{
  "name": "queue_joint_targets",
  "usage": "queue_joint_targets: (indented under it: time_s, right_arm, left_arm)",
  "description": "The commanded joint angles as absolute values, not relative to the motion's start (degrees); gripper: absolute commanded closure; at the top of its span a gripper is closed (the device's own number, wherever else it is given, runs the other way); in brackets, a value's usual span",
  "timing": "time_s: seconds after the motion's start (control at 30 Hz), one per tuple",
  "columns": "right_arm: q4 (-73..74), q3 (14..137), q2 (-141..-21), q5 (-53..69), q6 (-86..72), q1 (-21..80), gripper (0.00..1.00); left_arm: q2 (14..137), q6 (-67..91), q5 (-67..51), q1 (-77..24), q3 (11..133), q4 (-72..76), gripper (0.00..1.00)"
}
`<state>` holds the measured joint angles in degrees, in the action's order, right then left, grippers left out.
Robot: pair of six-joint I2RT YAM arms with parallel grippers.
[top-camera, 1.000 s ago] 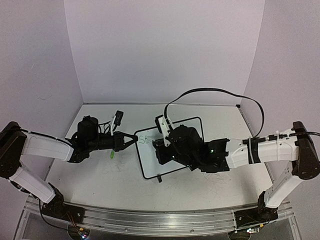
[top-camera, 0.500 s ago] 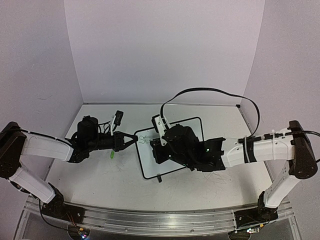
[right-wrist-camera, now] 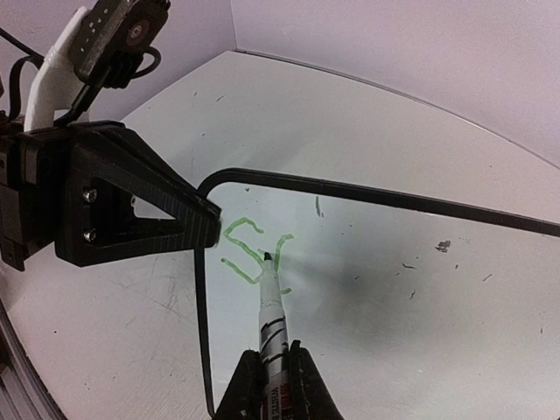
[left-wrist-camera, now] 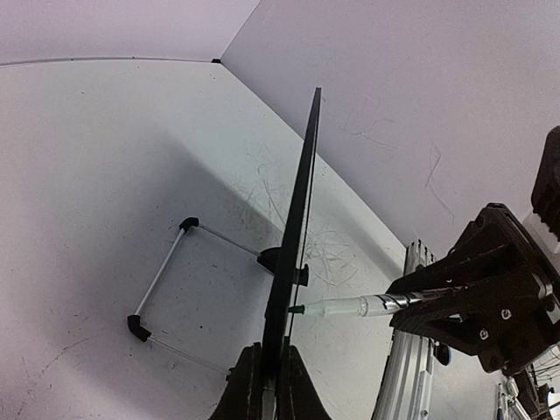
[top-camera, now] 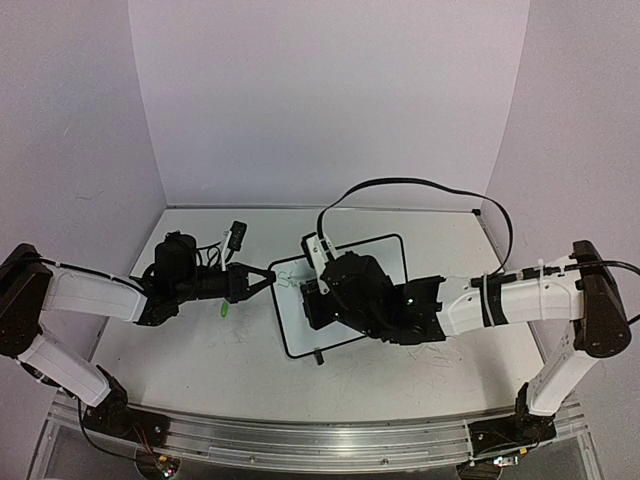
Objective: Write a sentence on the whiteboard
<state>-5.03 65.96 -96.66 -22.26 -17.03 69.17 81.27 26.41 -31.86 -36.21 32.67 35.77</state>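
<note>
Leftward by a little is how the right arm has shifted across the whiteboard (top-camera: pixel 300 332) since a second ago; the left arm has not moved.

The worktop (top-camera: pixel 200 350) is white and scuffed, with faint grey scribbles toward its right side, and pale lilac walls (top-camera: pixel 320 100) close it in at the back and on both sides. An aluminium rail (top-camera: pixel 320 440) runs along its near edge. A small green piece (top-camera: pixel 224 309) lies on the bare surface near the left arm, between that arm and the board's left edge.

The whiteboard stands near the middle of the worktop, leaning back on a wire foot (left-wrist-camera: pixel 162 280). The left gripper (top-camera: pixel 268 278) is clenched on the board's left edge, by its upper corner. The right gripper (right-wrist-camera: pixel 269 389) is closed on a marker (right-wrist-camera: pixel 271 317) whose tip touches the board face. The sentence (right-wrist-camera: pixel 249 249) shows as a few green strokes in the board's upper left corner, just beside the left gripper's fingertips. A black cable (top-camera: pixel 430 185) arcs above the right arm.
</note>
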Motion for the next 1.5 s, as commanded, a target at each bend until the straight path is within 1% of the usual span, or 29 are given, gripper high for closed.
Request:
queue_joint_targets:
  time_s: [0.0,0.17,0.3,0.7,1.47]
  right_arm:
    - [-3.1,68.1,-97.1,-26.2,-18.7,69.2,1.00]
    - [-2.6,67.0,-94.6,-26.7,-19.1,69.2,1.00]
    - [-6.3,64.0,-91.6,-23.1,-17.5,69.0,1.00]
    - [-6.4,65.8,-94.6,-23.3,-17.4,68.6,1.00]
    - [-3.7,66.5,-95.5,-25.5,-18.6,68.6,1.00]
  left_arm:
    - [78.6,25.6,-31.9,-35.9,34.5,36.6,1.00]
    - [78.5,25.6,-31.8,-35.9,34.4,36.6,1.00]
    - [78.5,25.6,-31.8,-35.9,34.4,36.5,1.00]
    - [78.3,25.8,-31.9,-35.9,34.5,36.4,1.00]
    - [78.1,25.7,-31.9,-35.9,34.4,36.3,1.00]
